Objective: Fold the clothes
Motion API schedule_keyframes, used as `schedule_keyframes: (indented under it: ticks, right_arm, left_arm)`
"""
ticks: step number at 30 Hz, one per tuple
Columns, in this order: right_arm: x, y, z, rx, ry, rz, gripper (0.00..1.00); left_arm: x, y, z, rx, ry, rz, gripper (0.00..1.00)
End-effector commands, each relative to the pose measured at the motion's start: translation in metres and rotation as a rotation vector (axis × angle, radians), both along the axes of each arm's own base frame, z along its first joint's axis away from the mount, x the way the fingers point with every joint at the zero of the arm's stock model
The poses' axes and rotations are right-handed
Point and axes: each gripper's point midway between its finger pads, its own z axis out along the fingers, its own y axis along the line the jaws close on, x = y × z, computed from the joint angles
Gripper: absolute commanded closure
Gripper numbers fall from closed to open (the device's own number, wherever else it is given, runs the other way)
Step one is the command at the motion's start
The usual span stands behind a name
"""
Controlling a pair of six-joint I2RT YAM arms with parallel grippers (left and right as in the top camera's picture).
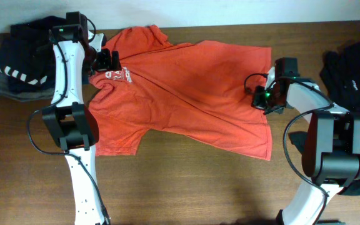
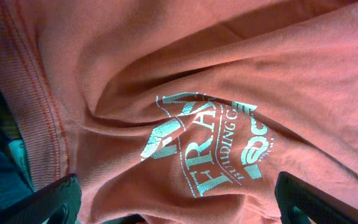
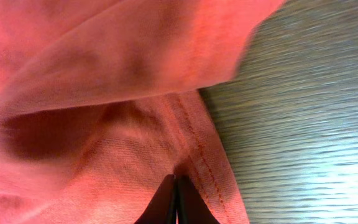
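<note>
T-shirt: the orange-red T-shirt [image 1: 192, 94] lies spread and creased across the middle of the tabletop [image 1: 186, 187], collar end toward the upper left of the overhead frame, hem toward the right.
Logo: a small white logo [image 1: 127, 73] shows on the chest, near the upper left of the shirt. In the left wrist view [image 2: 210, 143] it sits at frame centre, rumpled by folds.
Left hand: the left hand [image 1: 108, 60] is at the shirt's upper left, by the collar [image 1: 144, 32] and just beside the logo. It is spread wide. In its own view its two fingers [image 2: 55, 199] stand at the lower corners of the frame with the logo between and above them, gripping nothing.
Right hand: the right hand [image 1: 261, 97] is at the shirt's right edge, right of frame centre. Its fingers [image 3: 166, 202] are pressed together at the bottom of the wrist view, pinching the stitched hem [image 3: 201, 155], with cloth bunched up and to the left of them.
Bare wood: fills the right of the right wrist view.
Black garment: a loose black garment [image 1: 352, 69] lies at the far right, apart from the shirt.
Folded pile: a dark pile [image 1: 17, 69] with white stripes sits at the upper left, beside the left arm.
</note>
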Motion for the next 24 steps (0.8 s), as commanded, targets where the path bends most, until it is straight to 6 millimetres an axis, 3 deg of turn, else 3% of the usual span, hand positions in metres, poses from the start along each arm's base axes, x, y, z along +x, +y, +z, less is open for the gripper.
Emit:
schedule_keyframes:
  ticks: [1, 6, 11, 12, 13, 15, 21, 24]
  right_arm:
    - [-0.024, -0.052, -0.031, -0.143, 0.119, -0.100, 0.94]
    - [-0.036, -0.081, -0.032, -0.201, 0.161, -0.160, 0.94]
    - [-0.040, -0.099, -0.023, -0.262, 0.193, -0.188, 0.94]
    - [-0.039, -0.101, -0.019, -0.274, 0.198, -0.190, 0.91]
    - [-0.037, -0.104, -0.014, -0.283, 0.204, -0.191, 0.82]
    - [-0.033, -0.112, 0.003, -0.327, 0.216, -0.199, 0.74]
    - [-0.021, -0.131, 0.072, -0.403, 0.232, -0.270, 0.73]
    - [-0.019, -0.122, 0.101, -0.356, 0.232, -0.258, 0.57]
  left_arm:
    - [0.001, 0.000, 0.001, 0.001, -0.001, 0.012, 0.01]
    - [0.001, 0.000, 0.001, 0.002, -0.001, 0.012, 0.01]
    - [-0.005, -0.001, 0.000, -0.001, 0.024, 0.012, 0.01]
    - [-0.007, -0.001, -0.001, -0.002, 0.031, 0.012, 0.01]
    - [-0.008, -0.001, 0.000, -0.002, 0.037, 0.012, 0.01]
    - [-0.012, -0.001, 0.001, -0.003, 0.052, 0.012, 0.01]
    - [-0.034, -0.003, 0.017, -0.004, 0.119, 0.012, 0.01]
    - [-0.046, -0.004, 0.031, -0.004, 0.144, 0.009, 0.01]
